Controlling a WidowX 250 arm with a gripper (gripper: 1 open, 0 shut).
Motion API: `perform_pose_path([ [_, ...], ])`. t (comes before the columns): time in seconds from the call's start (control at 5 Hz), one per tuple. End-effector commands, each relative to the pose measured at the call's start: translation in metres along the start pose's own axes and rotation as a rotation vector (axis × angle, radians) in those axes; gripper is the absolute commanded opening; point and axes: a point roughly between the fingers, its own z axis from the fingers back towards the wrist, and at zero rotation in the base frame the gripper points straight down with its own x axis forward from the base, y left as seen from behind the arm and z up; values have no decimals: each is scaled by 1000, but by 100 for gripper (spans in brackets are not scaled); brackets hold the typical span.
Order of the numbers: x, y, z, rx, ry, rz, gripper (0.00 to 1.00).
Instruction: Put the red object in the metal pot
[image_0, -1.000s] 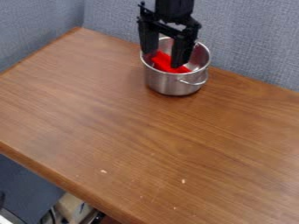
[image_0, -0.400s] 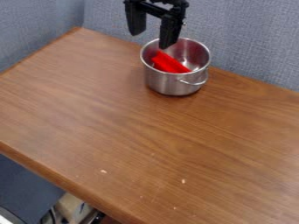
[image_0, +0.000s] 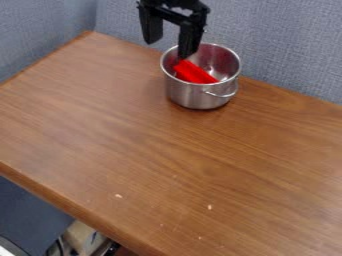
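My claw (image_0: 173, 40) hangs wide open and empty over the far-left rim of the metal pot (image_0: 203, 77); wooden counter (image_0: 134, 150), grey wall (image_0: 281, 40).

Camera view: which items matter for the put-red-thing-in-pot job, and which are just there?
Job items:
- red object, lying inside the pot
- metal pot
- gripper, open, empty, above the pot's far left rim

Just there:
- wooden table
- grey wall behind

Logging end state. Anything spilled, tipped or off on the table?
Nothing stands out. The metal pot stands upright on the wooden table with the red object inside it. The gripper is open and empty, beside the pot's far rim.
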Motion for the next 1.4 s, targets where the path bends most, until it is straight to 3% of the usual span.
perform_pose_path([
  [0.0,9,-4,-1,22,-31,8,100],
  [0.4,8,-9,0,26,-21,-129,100],
  [1.2,3,-8,-15,34,-16,-205,100],
])
